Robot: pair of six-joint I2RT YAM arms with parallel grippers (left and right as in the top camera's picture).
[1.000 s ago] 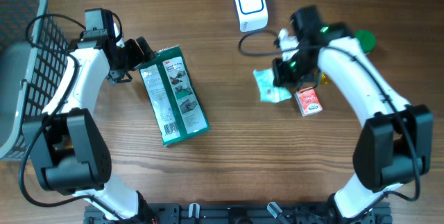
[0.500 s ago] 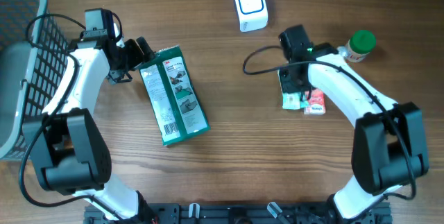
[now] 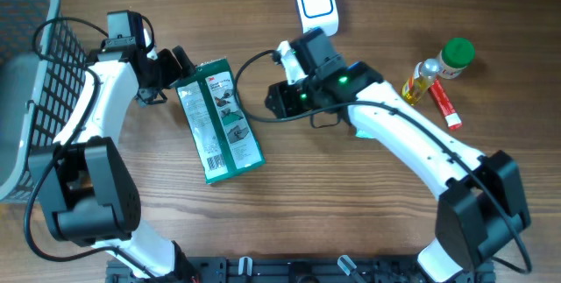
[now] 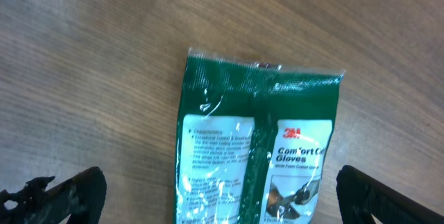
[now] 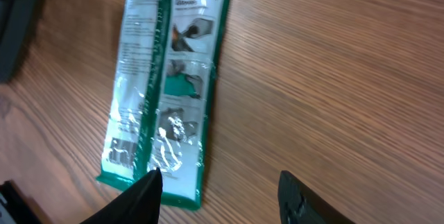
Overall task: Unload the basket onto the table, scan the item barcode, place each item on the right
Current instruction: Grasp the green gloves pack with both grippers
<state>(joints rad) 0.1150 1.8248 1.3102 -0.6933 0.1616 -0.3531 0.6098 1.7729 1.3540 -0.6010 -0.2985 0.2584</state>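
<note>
Left tool point(image 4: 222, 195) spread wide, 3M gloves pack point(image 4: 263, 141)

The left gripper point(image 4: 222, 193) has its jaws spread wide. The green glove packet point(image 4: 260, 148) lies across the middle of the gap between them, leaving a strip of bare counter point(image 4: 90, 57) along each side and free wood past its sealed end. Behind that arm, the wire basket point(image 3: 39, 64) closes off the outer side. The right gripper point(image 5: 222, 200) has its jaws apart over bare wood. The packet lies ahead and toward one finger, its lower corner just beside that fingertip; the other side is unobstructed. The scanner point(image 3: 316, 4) stands near, behind this wrist. The bottle point(image 3: 454, 55) and red tube point(image 3: 443, 106) sit close together behind the arm.
</note>
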